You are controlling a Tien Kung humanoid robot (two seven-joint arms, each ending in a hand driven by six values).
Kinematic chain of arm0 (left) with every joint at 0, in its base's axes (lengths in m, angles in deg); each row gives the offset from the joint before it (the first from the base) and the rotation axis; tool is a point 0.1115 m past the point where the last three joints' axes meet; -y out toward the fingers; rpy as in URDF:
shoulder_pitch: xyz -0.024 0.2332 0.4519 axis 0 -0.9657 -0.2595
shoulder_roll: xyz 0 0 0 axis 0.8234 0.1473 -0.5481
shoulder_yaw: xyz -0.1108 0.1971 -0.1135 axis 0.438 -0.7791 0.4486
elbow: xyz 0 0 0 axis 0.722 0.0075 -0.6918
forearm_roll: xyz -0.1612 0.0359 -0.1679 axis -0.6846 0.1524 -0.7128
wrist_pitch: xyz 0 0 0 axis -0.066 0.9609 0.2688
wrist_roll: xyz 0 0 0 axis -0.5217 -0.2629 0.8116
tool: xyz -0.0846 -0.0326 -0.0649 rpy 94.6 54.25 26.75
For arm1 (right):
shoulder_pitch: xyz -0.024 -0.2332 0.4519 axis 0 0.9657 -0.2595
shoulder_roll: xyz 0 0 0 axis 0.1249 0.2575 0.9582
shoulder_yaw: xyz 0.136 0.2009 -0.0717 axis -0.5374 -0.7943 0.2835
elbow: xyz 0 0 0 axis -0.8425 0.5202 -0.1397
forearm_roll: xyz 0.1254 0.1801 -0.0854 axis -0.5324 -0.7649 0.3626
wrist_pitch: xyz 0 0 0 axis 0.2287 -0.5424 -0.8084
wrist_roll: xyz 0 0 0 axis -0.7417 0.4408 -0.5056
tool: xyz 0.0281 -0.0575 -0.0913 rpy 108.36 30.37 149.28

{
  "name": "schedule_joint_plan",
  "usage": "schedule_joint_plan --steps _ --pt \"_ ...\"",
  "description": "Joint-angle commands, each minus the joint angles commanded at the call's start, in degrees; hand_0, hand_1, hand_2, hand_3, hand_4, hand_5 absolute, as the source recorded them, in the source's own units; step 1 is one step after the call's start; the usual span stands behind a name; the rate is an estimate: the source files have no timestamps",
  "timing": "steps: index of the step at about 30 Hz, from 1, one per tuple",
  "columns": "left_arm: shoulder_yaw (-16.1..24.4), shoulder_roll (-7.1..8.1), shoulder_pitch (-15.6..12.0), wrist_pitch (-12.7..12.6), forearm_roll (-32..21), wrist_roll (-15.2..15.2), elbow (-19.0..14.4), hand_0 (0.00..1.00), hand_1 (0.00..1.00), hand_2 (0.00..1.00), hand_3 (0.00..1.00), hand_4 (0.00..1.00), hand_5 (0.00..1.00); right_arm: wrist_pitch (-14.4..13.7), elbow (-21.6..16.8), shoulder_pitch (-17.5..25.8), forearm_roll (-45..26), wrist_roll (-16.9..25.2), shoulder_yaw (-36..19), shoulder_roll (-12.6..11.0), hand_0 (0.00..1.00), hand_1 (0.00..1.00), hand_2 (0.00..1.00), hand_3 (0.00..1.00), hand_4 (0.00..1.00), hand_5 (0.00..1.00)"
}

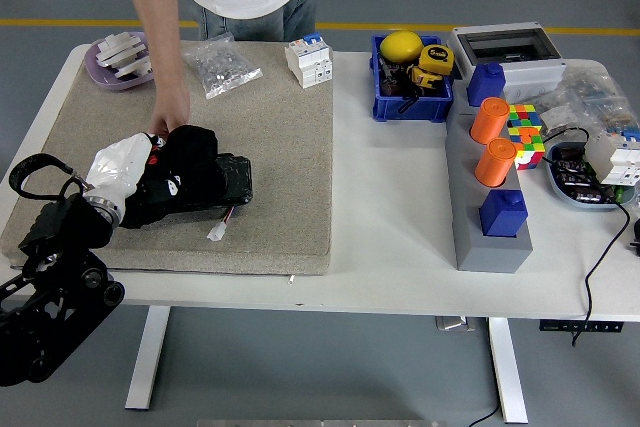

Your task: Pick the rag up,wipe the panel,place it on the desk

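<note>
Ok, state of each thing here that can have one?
Panel: flat on the mat, steadied by the person's hand.
Rag: on the panel, under the left robot hand.
Grey box: lid closed.
Blue bin: filled with tools.
Right arm: out of view.

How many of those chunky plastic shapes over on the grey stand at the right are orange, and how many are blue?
Orange plastic cylinders: 2, the far one and the near one.
Blue plastic blocks: 2, the far one and the near one.
Total: 4, all standing on the grey stand.
</note>
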Motion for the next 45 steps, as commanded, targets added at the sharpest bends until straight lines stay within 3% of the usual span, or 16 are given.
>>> schedule_joint_plan --steps 10,22,31,45 --pt "-5.5 -0.65 3.1 0.4 -0.5 -0.5 -0.9 0.217 0.188 0.527 0.535 0.319 0.002 0.1 0.0 -0.1 -0.1 0.1 0.1 0.0 0.734 0.508 0.652 0.603 0.998 0.598" --pt "-8.1 -1.50 4.6 0.8 -0.2 -1.3 -3.2 0.213 0.188 0.529 0.538 0.337 0.002 0.1 0.0 -0.2 -0.1 0.0 0.4 0.0 0.731 0.507 0.652 0.603 0.998 0.598" --pt "-7.8 -1.85 4.0 0.7 -0.1 -1.4 -2.3 0.214 0.188 0.528 0.538 0.342 0.002 0.1 -0.1 -0.1 -0.1 0.0 0.5 0.0 0.731 0.508 0.652 0.603 0.998 0.598" --pt "-3.4 0.26 2.0 0.2 1.1 -1.6 -0.1 0.212 0.186 0.528 0.539 0.352 0.002 0.1 -0.1 0.1 -0.1 -0.1 0.2 0.0 0.731 0.507 0.651 0.603 0.998 0.598"
